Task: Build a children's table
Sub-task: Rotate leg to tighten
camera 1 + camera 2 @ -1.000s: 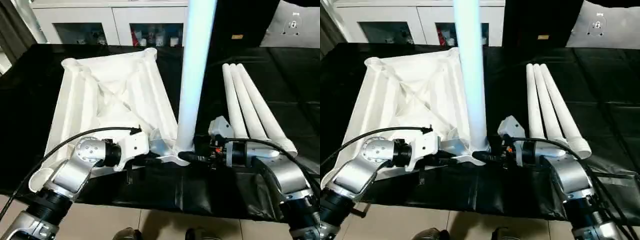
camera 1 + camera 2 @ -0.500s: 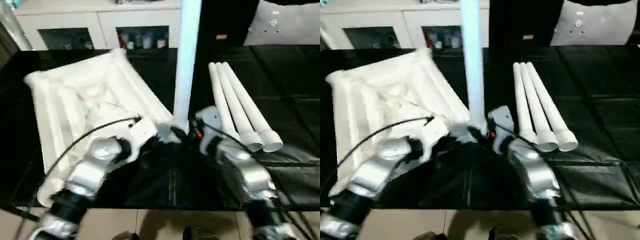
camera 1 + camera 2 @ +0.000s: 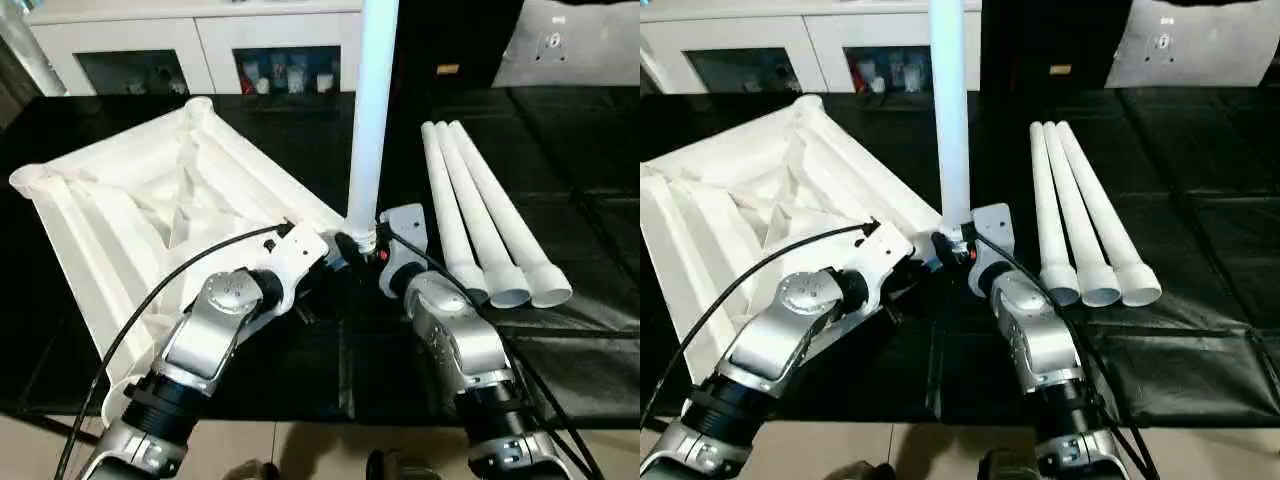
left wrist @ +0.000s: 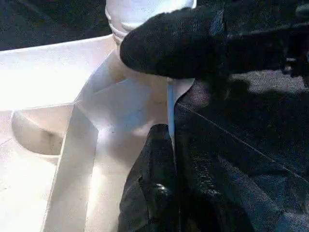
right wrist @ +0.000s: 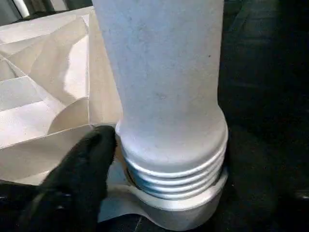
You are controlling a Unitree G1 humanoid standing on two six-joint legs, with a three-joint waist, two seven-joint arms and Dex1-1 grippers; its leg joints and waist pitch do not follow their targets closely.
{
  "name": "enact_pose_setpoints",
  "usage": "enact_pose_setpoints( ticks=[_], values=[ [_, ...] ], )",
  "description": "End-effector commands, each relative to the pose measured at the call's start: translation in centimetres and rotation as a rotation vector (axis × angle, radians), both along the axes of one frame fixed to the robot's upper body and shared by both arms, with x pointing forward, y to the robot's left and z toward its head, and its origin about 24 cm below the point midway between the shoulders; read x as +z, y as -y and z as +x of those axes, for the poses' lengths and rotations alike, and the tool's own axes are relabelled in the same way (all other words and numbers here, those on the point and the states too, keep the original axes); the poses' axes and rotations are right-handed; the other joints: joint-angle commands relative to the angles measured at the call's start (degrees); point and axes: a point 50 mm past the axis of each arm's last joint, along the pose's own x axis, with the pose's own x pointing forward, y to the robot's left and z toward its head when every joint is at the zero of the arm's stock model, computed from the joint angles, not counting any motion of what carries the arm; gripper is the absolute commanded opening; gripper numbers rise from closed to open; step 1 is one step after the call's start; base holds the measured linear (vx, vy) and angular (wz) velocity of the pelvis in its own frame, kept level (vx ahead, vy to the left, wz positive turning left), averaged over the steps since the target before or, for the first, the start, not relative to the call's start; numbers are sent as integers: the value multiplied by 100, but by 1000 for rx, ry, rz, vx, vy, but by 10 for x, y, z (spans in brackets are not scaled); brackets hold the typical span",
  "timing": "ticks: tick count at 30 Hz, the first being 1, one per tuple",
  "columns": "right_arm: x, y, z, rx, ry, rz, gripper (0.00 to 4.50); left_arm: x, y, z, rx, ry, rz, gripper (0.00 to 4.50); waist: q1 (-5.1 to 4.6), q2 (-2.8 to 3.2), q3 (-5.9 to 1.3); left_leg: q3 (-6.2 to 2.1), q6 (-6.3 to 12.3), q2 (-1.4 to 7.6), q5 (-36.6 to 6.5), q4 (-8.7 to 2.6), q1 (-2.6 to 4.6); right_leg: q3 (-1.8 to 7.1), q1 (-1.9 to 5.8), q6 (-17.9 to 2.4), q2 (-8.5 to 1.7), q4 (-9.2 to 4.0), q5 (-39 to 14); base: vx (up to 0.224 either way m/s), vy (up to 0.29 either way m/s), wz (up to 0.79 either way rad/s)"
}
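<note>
Black rubbery fingers of the left gripper are pressed together on the thin white rim of the tabletop, pinching the plastic edge right at its near corner. Just past those fingertips the corner swells into a round socket, and a white leg stands upright in it, its ribbed, threaded end sitting in the collar.

The right gripper reaches the same joint from the other side. One of its black fingers lies against the base of the leg beside the threads; the other cannot be made out, so whether this pair is clamped on the leg or standing apart around it cannot be told.

Outward from the left fingers, the tabletop lies upside down on the black-covered table. It is all white plastic, with raised ribs running diagonally across its underside, deep walls along the edges, and round sockets at the far corners. It sits skewed, with one corner towards the fingers and the bulk spreading away to the left arm's side.

Out beyond the right gripper, well apart from the socket, three more white legs lie side by side on the black cover, touching one another, long plain cylinders with flared open ends turned towards the robot.

Behind the table stands a white cabinet with glass doors.
</note>
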Motion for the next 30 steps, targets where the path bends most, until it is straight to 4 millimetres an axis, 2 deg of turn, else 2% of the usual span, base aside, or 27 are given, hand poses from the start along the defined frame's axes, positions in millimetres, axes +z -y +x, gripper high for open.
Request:
enact_pose_setpoints(
  ticks=[1,4,6,11,15,16,18,19,20,22,24,27,30],
  values=[
    [-10,1,-4,-9,-52,-5,407,17,6,4,-23,77,-9,0,16,6,-341,-127,471,265,-799,-373,-6,310,344,-1219,-448,-468,-999,0,0,0],
    [-8,14,-4,-50,-6,-85,433,17,5,8,-5,85,0,0,29,8,-361,-122,445,261,-725,-363,0,313,355,-1232,-449,-463,-920,0,0,0],
    [-4,22,-7,-50,-1,-65,446,17,3,13,17,100,6,0,46,-10,-364,-113,506,250,-674,-351,-12,317,369,-1221,-449,-458,-856,0,0,0],
    [12,35,-16,-75,55,-19,446,19,2,25,78,151,15,0,56,-6,-391,-122,583,236,-588,-342,-26,306,398,-1147,-436,-466,-754,0,0,0],
    [20,39,-20,-109,96,-26,446,25,6,31,112,138,-90,0,20,-17,-400,-115,595,218,-593,-327,-44,300,397,-1147,-445,-483,-844,0,0,0],
    [21,40,-20,-116,102,-28,449,27,7,32,104,127,-115,28,27,-18,-401,-110,593,213,-597,-322,-35,299,391,-1145,-443,-487,-891,0,0,0],
    [24,44,-22,-143,114,-30,450,33,8,34,112,125,-167,44,36,0,-414,-111,604,215,-547,-318,-34,300,388,-1154,-445,-482,-913,0,0,0],
    [24,45,-22,-145,113,-26,450,34,8,34,112,131,-168,55,34,-12,-421,-110,624,207,-504,-307,-48,300,399,-1172,-438,-475,-846,0,0,0],
    [25,45,-22,-145,113,-21,450,34,7,34,110,137,-166,55,56,12,-451,-121,660,220,-381,-298,-44,301,397,-1218,-443,-448,-657,0,0,0],
    [26,46,-23,-145,108,-20,450,36,3,36,137,183,-134,79,63,13,-450,-131,738,239,-328,-296,-56,291,392,-1254,-426,-424,-463,0,0,0],
    [26,45,-24,-134,104,-19,450,36,-1,38,154,188,-127,94,78,16,-449,-125,784,237,-317,-291,-57,283,387,-1240,-435,-432,-485,0,0,0],
    [25,42,-26,-98,78,-26,450,39,-18,38,182,196,-93,94,94,22,-464,-127,772,229,-209,-279,-66,284,403,-1195,-437,-408,-467,0,0,0],
    [23,38,-28,-53,64,-42,450,42,-36,37,222,192,-54,94,82,40,-462,-126,755,231,-219,-272,-57,279,386,-1210,-430,-401,-474,0,0,0]
  ],
)
